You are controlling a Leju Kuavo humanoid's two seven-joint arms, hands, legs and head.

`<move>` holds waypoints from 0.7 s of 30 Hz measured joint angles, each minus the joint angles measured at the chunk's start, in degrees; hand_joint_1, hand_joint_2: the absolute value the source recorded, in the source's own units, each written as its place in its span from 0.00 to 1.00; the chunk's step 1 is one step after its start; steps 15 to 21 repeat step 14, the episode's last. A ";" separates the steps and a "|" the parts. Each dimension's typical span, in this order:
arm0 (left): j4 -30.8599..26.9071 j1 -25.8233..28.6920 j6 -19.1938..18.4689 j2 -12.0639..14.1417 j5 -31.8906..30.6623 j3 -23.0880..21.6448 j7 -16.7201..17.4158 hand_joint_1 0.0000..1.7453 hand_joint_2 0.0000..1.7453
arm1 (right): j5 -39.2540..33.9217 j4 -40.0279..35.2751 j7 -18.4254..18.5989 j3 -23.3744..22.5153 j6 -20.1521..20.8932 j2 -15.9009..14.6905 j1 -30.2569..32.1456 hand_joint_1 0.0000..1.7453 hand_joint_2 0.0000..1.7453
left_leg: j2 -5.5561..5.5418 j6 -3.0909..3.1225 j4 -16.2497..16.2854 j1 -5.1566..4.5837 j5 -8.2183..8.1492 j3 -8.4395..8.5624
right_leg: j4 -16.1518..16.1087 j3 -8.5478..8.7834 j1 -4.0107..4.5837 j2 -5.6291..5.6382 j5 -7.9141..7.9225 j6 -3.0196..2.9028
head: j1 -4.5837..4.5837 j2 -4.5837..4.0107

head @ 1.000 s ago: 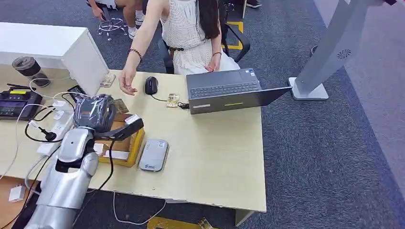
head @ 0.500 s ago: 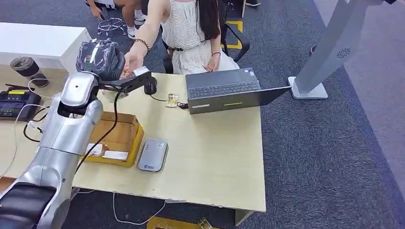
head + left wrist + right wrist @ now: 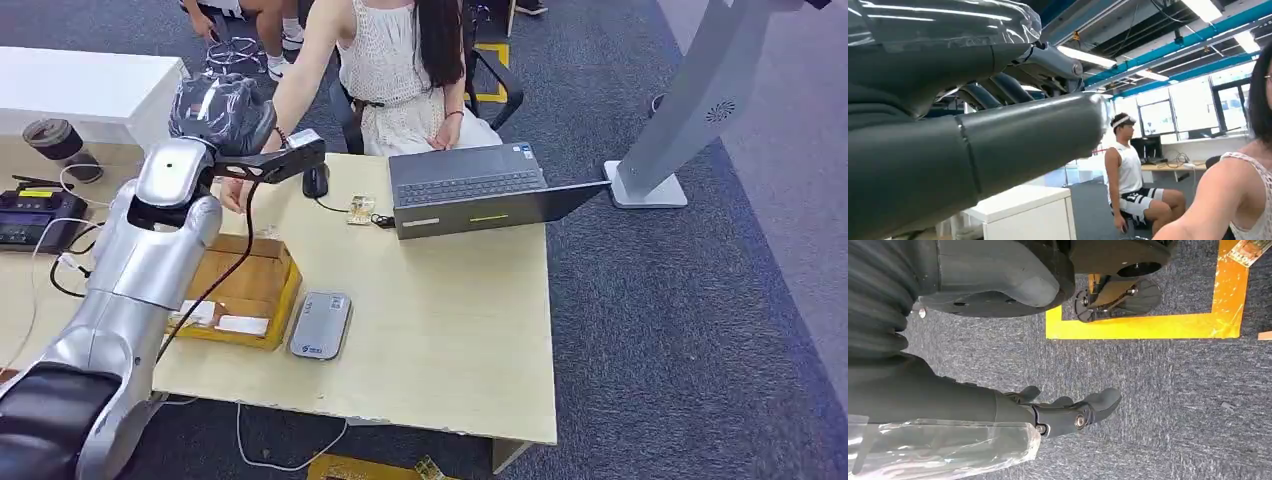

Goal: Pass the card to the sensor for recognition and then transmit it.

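My left hand [image 3: 222,110], wrapped in clear plastic, is raised above the far left part of the desk, close to the seated person's forearm [image 3: 296,88]. In the left wrist view the thumb [image 3: 998,145] and fingers [image 3: 1048,60] stand apart with no card between them. The person's hand [image 3: 232,194] is low, just behind my forearm; I cannot tell whether it holds a card. The grey card sensor [image 3: 320,325] lies flat on the desk beside a yellow-rimmed wooden box [image 3: 283,292] holding white cards [image 3: 241,325]. My right hand [image 3: 1068,415] hangs over the carpet, holding nothing.
An open laptop [image 3: 470,190], a mouse [image 3: 316,180] and a small trinket [image 3: 360,209] sit at the desk's far side. A black desk terminal [image 3: 30,215], cables and a cup [image 3: 55,140] crowd the left. A white stand [image 3: 690,110] rises at the right.
My left arm rose from the box to the person's outstretched hand, then shifted slightly right. The person's hand has since dropped from my hand towards the desk.
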 joint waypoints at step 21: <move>-22.99 23.69 8.79 9.03 6.43 1.77 -4.94 0.00 1.00 | -2.32 0.00 -1.12 -0.15 -1.44 0.00 0.23 0.00 1.00 | 0.51 -0.01 -0.16 -0.03 -0.20 0.21 | 0.02 0.03 -0.03 0.48 -0.08 -0.01 | -0.09 0.00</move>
